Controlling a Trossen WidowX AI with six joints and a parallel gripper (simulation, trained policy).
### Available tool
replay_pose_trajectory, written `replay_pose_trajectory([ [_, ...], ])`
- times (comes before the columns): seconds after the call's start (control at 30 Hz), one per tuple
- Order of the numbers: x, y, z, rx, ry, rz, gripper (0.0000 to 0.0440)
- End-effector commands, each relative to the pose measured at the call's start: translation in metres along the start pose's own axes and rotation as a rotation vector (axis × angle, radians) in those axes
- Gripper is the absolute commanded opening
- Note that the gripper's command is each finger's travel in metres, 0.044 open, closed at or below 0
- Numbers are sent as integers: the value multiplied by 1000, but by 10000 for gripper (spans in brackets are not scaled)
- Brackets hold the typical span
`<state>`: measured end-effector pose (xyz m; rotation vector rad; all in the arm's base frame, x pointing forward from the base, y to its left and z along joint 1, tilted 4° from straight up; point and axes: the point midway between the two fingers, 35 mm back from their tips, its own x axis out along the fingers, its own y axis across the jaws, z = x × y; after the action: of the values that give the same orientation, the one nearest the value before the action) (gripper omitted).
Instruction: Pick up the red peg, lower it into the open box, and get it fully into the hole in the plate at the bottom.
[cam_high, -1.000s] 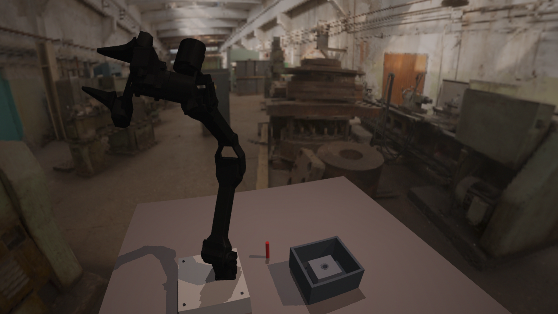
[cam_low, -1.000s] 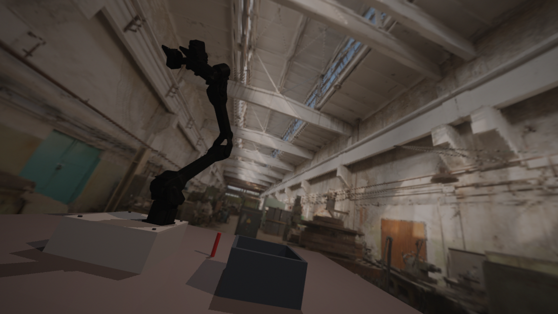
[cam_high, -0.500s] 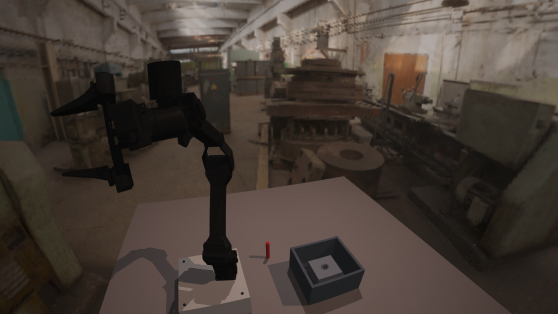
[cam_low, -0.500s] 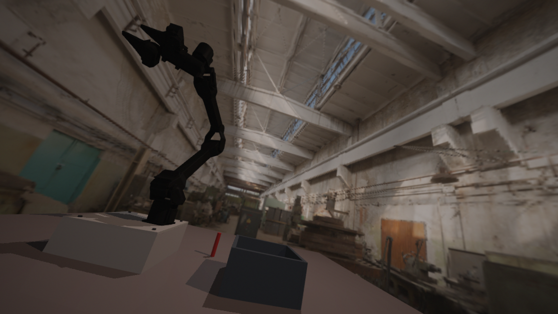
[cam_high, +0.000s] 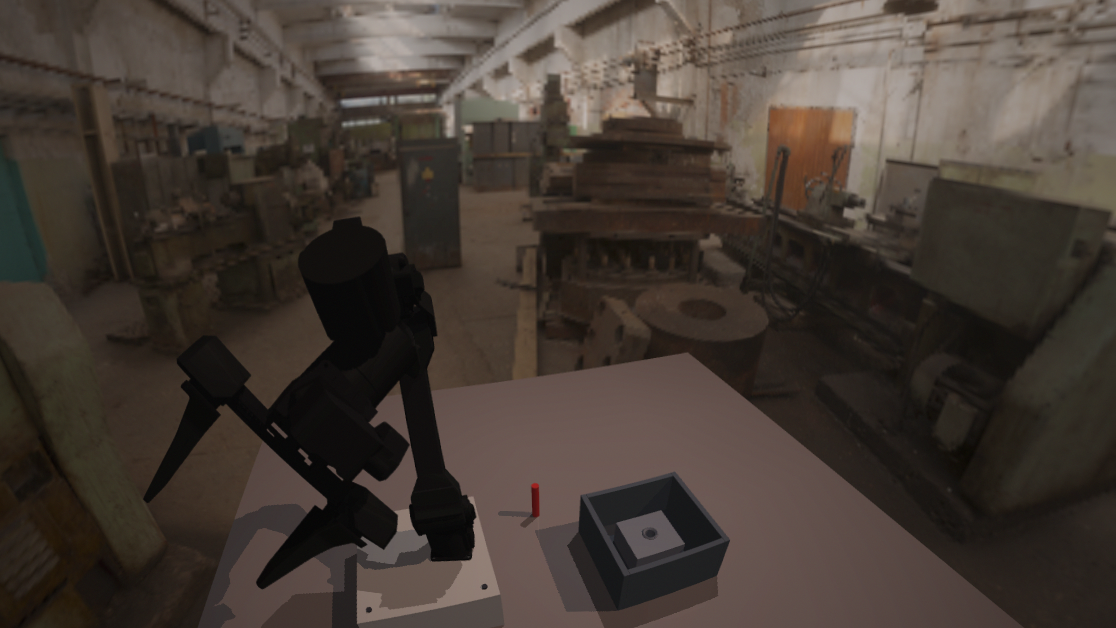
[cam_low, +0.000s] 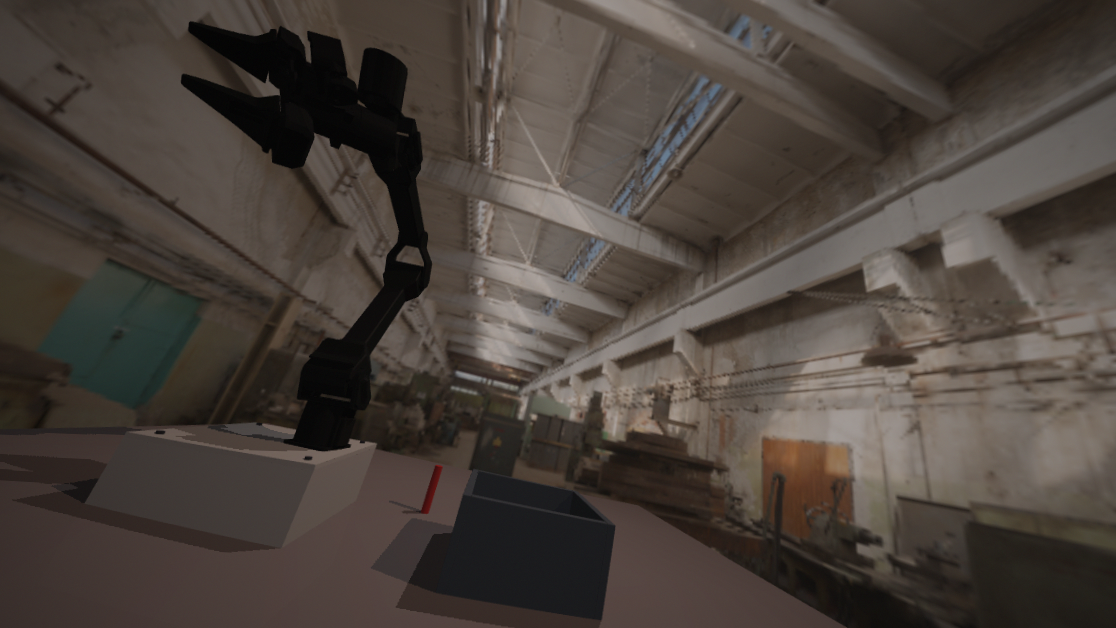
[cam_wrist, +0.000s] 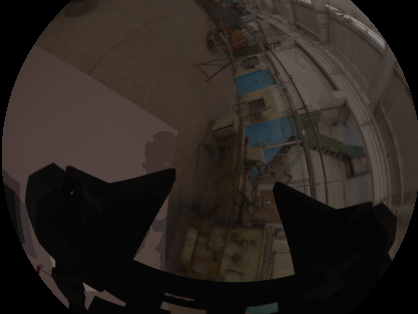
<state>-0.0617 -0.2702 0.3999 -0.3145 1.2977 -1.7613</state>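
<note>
Industrial hall, surrounding a tabletop (cam_high: 530, 437) (cam_low: 327, 581) (cam_wrist: 90, 115). Arm (cam_high: 425, 421) (cam_low: 405, 206), raised above its pale base (cam_high: 479, 601) (cam_low: 195, 488); gripper (cam_high: 201, 542) (cam_low: 185, 53) (cam_wrist: 226, 180) spread, grasping nothing. Open box (cam_high: 663, 581) (cam_low: 530, 554), near the upright red peg (cam_high: 535, 500) (cam_low: 431, 489).

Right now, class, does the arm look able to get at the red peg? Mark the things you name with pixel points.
Probably yes: the red peg (cam_high: 535, 500) (cam_low: 431, 489) stands upright outside the box (cam_high: 675, 579) (cam_low: 526, 558), nothing touching it, and the jaws are open, though high and turned away.
</note>
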Motion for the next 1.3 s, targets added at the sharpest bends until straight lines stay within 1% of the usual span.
replay_pose_trajectory([
  [0.0, 4, 38, 11, -13, -12, 105, 440],
  [0.13, 0, 87, 22, -26, -26, 236, 440],
  [0.27, -13, 134, 30, -41, -32, 361, 440],
  [0.43, -37, 186, 34, -62, -31, 497, 440],
  [0.63, -74, 237, 31, -87, -23, 635, 440],
  [0.93, -137, 293, 14, -125, 3, 798, 440],
  [1.27, -205, 330, -24, -173, 54, 926, 440],
])
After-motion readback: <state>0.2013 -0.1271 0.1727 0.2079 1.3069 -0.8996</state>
